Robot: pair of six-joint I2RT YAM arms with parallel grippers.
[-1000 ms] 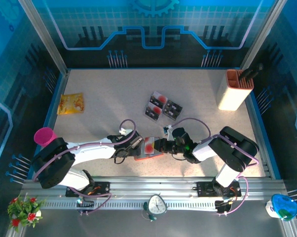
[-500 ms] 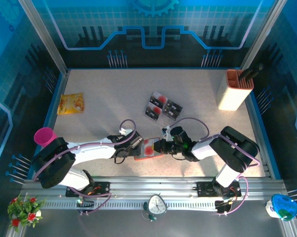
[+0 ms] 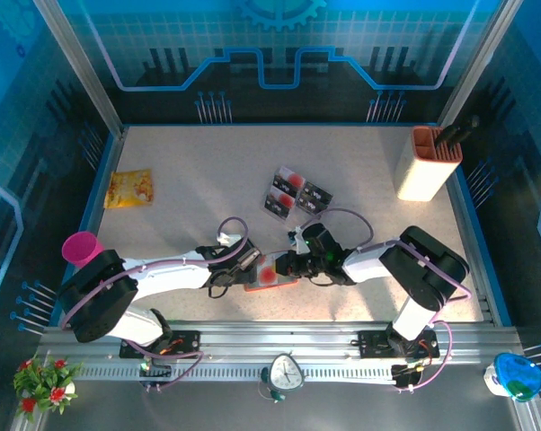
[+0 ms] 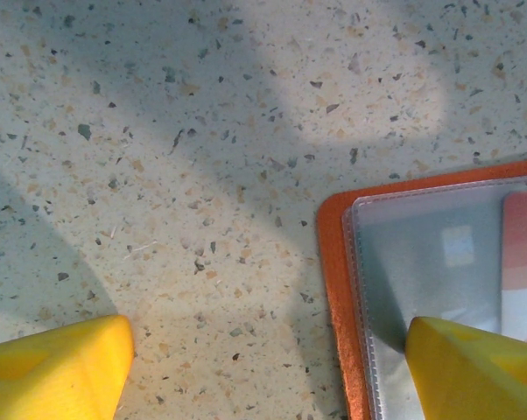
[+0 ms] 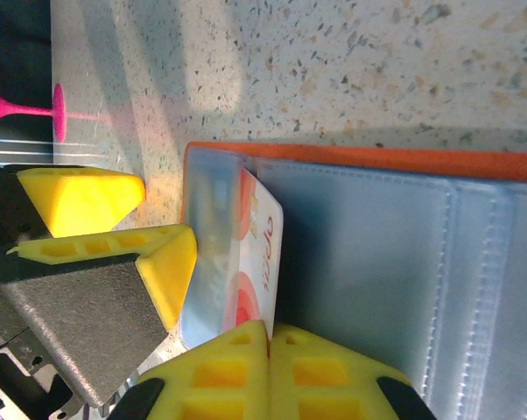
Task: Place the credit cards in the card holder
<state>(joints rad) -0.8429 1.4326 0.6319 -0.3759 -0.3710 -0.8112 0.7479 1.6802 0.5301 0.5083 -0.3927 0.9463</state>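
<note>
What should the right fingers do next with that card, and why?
Probably push the card a little deeper into the card holder. The right fingers are shut on its edge, it sits only partly under the clear pocket, and the open left fingers straddle the holder's edge.

My top camera sits above and behind the arm bases, looking down on the whole table (image 3: 190,180). My left wrist camera looks straight down, very close, at a corner of the card holder (image 4: 332,262). My right wrist camera skims just as close across it toward the left gripper (image 5: 163,219). Both wrist views share its clear pocket and one credit card (image 4: 522,262).
</note>
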